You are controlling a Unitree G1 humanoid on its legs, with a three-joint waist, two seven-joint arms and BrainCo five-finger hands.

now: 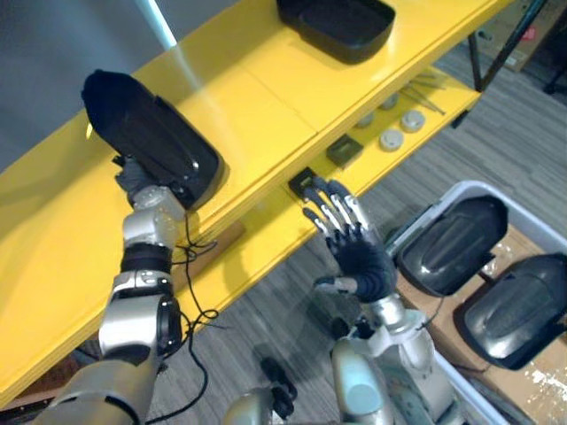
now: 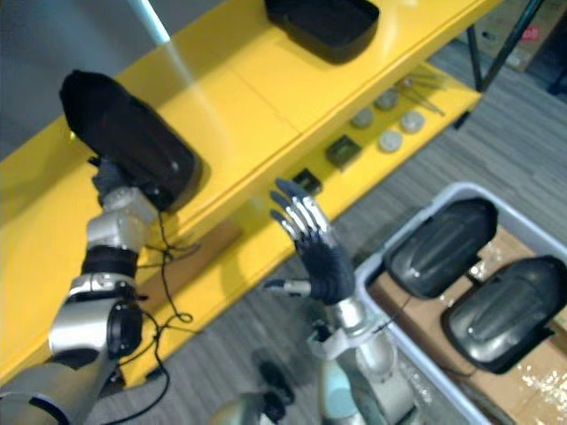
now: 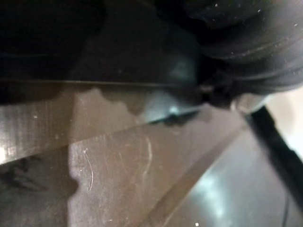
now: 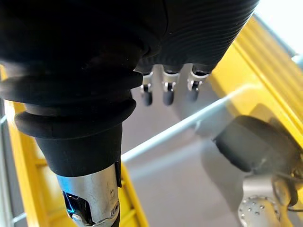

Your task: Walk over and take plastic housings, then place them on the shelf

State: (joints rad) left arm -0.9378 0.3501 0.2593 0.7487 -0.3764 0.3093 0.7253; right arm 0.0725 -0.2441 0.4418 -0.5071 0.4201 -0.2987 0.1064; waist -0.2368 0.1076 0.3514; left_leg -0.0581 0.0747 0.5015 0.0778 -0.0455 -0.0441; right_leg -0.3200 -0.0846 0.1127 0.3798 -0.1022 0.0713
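Housing (image 1: pixel 146 133) lay upper left on the yellow shelf (image 1: pixel 266 80), long axis diagonal, my left hand (image 1: pixel 135 177) at its lower end, grip hidden so I couldn't tell; right hand (image 1: pixel 361 255) spread empty mid-frame.

yellow shelf (image 1: pixel 266 80), black housing (image 1: pixel 337 27) on top board, round discs (image 1: pixel 391 139) and square parts (image 1: pixel 344 150) on lower board

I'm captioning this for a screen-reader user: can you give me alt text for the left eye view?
A black plastic housing is at the yellow shelf's front edge with the robot's left hand at its near end. The right hand hangs open beside the shelf, and two more housings sit in a grey bin at right.
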